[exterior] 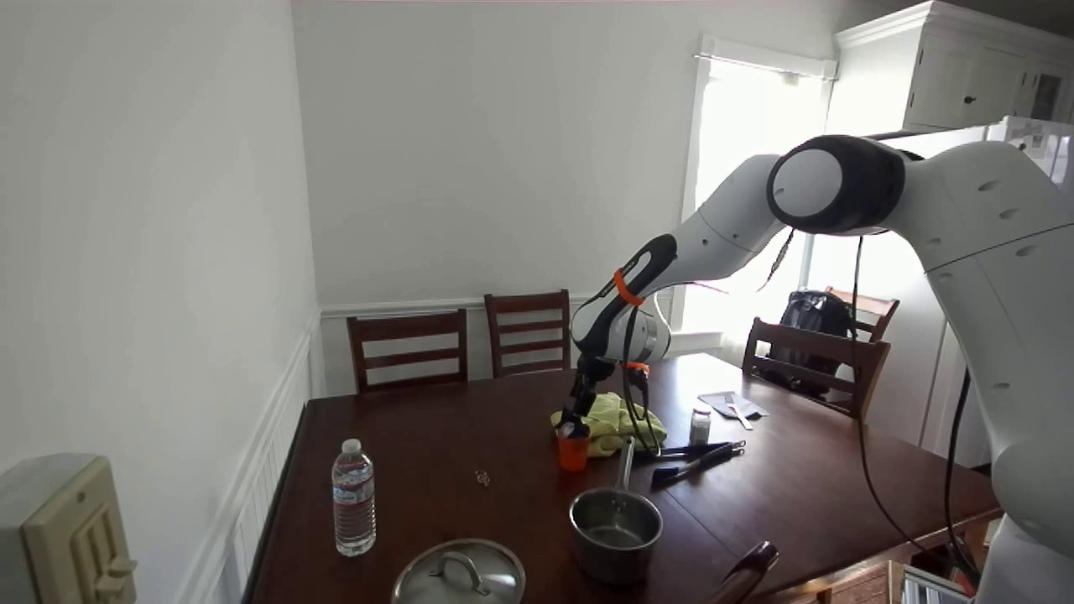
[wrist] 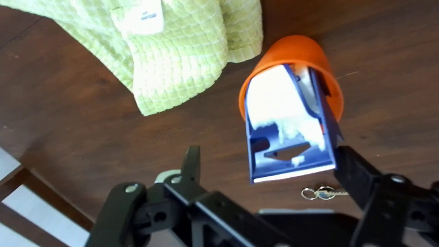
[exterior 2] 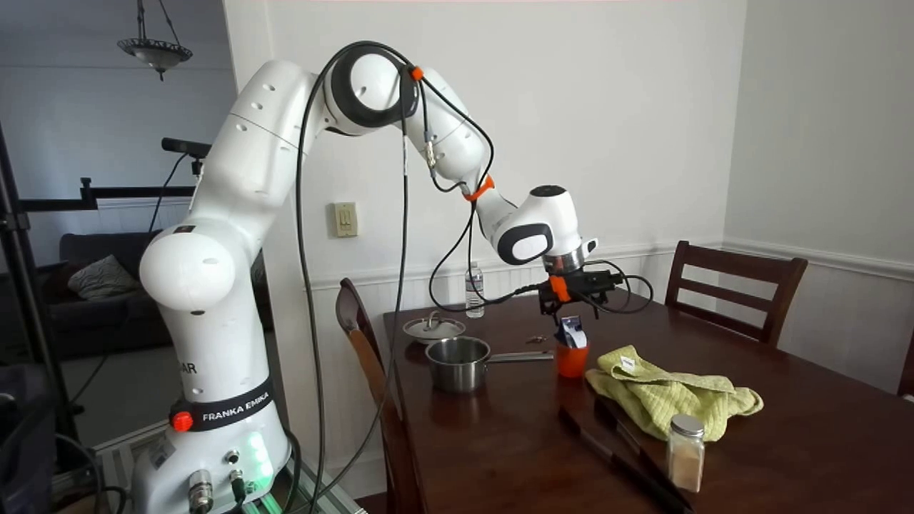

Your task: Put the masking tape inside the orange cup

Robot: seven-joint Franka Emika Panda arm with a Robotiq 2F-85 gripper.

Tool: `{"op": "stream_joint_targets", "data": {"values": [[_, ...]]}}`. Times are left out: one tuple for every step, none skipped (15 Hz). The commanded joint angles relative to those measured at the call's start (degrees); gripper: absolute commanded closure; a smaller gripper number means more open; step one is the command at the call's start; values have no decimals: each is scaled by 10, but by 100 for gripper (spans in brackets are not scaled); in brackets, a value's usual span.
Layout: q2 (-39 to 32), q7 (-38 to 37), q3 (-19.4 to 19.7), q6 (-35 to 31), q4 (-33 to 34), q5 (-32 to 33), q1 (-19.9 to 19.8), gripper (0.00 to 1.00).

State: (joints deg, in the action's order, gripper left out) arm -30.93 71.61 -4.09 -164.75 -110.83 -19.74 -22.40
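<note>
- The masking tape [wrist: 277, 99], in its blue holder [wrist: 331, 137], stands in the orange cup [wrist: 295, 50]: its lower part is inside, while the upper end juts out past the rim.
- In both exterior views the cup stands upright on the table [exterior: 419, 453], near the green towel [exterior 2: 671, 396].
- The gripper [wrist: 269, 163] is spread wide and appears to have hold of nothing. In the wrist view, one finger [wrist: 192, 164] is well apart from the holder; the other is against its corner or just beside it, and which cannot be told.
- The placing itself looks done. Whether the holder reaches the bottom of the cup is hidden.
- What seems left is only to draw the gripper up and away. The risk, likely, is that the nearer finger catches the holder's corner and pulls it out or tips the cup over.
</note>
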Motion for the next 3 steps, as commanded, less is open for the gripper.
{"op": "stream_joint_targets", "data": {"values": [[7,-16,-22,-21,-3,25,-19,0],[17,-11,-32,-31,-4,24,-24,0],[29,-9,-37,-33,-7,21,-27,0]]}}
